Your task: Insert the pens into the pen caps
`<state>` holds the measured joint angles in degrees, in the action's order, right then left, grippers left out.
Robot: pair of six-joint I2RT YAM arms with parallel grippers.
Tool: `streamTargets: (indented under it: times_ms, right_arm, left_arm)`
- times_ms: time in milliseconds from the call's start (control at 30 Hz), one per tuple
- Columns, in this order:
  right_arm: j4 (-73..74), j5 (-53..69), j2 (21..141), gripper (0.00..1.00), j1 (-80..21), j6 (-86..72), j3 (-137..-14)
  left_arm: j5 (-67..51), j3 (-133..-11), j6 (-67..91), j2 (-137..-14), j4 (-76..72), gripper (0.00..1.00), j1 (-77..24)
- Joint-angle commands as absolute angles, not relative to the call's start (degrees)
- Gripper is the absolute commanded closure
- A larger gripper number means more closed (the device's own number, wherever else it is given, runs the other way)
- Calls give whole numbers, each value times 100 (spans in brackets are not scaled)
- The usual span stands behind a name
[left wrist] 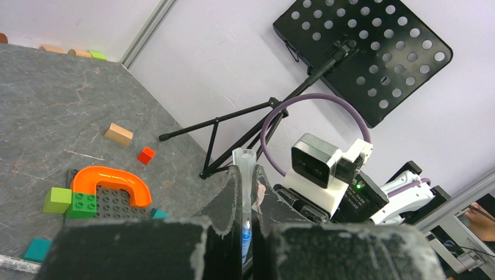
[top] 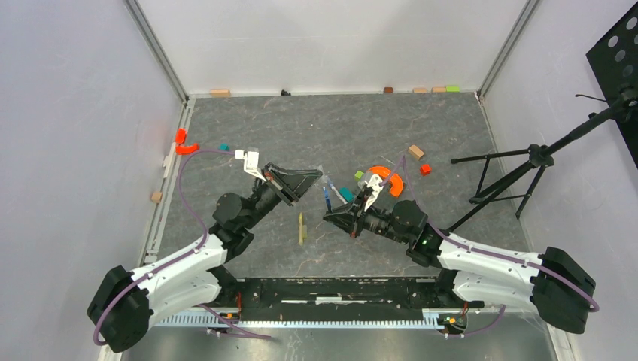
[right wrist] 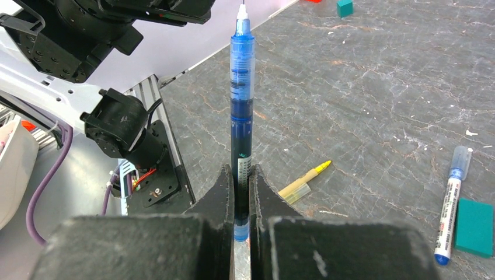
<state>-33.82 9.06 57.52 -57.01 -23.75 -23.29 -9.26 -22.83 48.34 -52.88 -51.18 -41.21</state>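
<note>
Alignment matters: your right gripper (right wrist: pixel 241 172) clamps the pen (right wrist: pixel 241 99) tip-outward, left gripper (left wrist: pixel 246 172) pinches the cap (left wrist: pixel 244 162) (mouth outward).

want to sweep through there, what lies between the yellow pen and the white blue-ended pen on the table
Nothing: in the right wrist view, bare table separates the yellow pen from the white pen; the teal block lies beyond the white pen.

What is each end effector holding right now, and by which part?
Left end effector: a clear pen cap, pinched along its lower body, open mouth sticking out. Right end effector: the blue pen, clamped near its back end, tip pointing away.
</note>
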Motion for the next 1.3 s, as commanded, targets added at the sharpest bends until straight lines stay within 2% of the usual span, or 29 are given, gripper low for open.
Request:
streamTargets:
  times_ms: [0,1267]
  right_arm:
    - [-3552,894,5718,100,-5721,-2346,-2593]
    - [-3430,745,5567,100,-5730,-2361,-2698]
  left_arm:
    - [-1020,-2259,4923,-5223,-5371,98,-4096]
    - [-1380,-2167,5010,-5150,-5239,98,-4094]
